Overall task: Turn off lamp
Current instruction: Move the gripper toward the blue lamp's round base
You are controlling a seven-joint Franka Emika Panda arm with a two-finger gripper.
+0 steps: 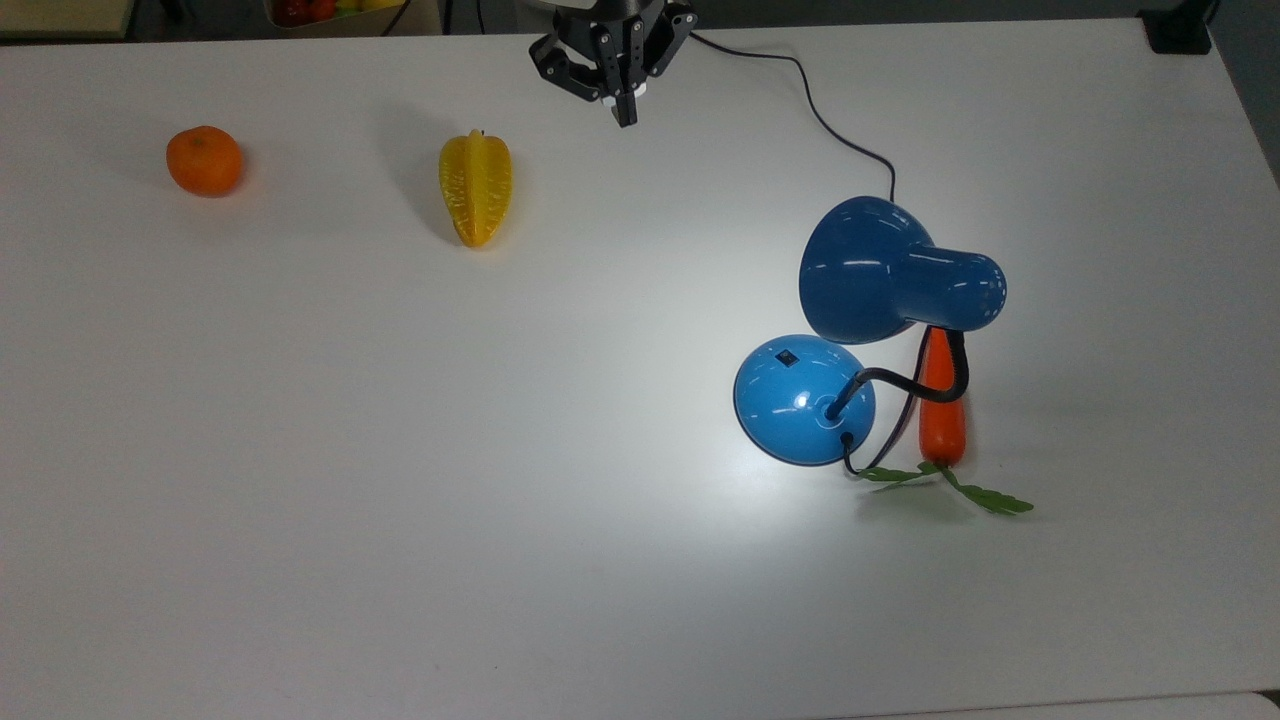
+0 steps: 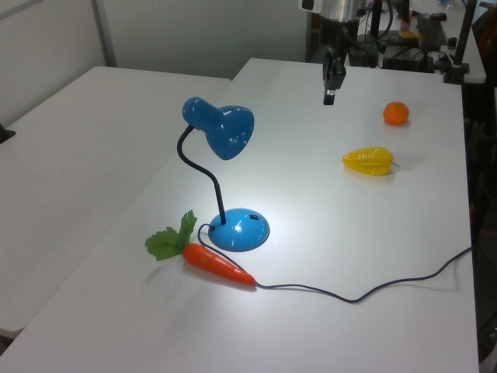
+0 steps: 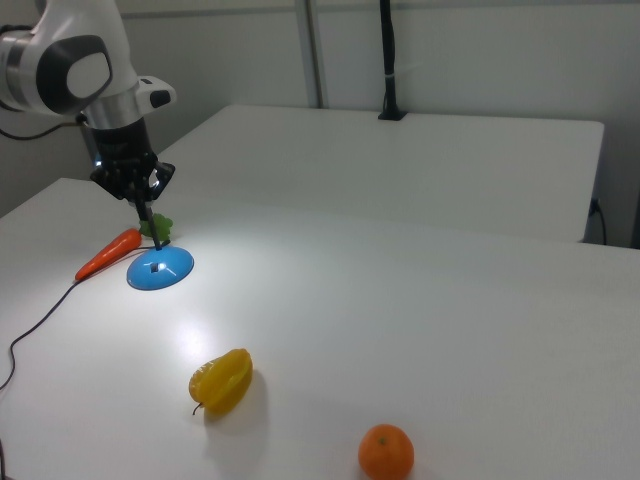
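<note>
Tabletop [image 1: 300, 450]: white; carries everything listed below.
Lamp [image 1: 880, 290]: blue, lit, standing toward the top view's right; round base [image 1: 803, 400] with black switch [image 1: 787, 357] on top.
Carrot [image 1: 941, 405]: lies just beside the base, partly under the shade.
Starfruit [image 1: 476, 187], orange [image 1: 204, 160]: well apart from the lamp.
My fingers [image 1: 624, 110]: closed together, empty, pointing down above the tabletop's far edge, well apart from the lamp.

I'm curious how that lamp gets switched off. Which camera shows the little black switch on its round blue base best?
The top view: the switch sits unobstructed on the glossy blue lamp's base. The left view shows it obliquely; the right view shows a small mark.
</note>
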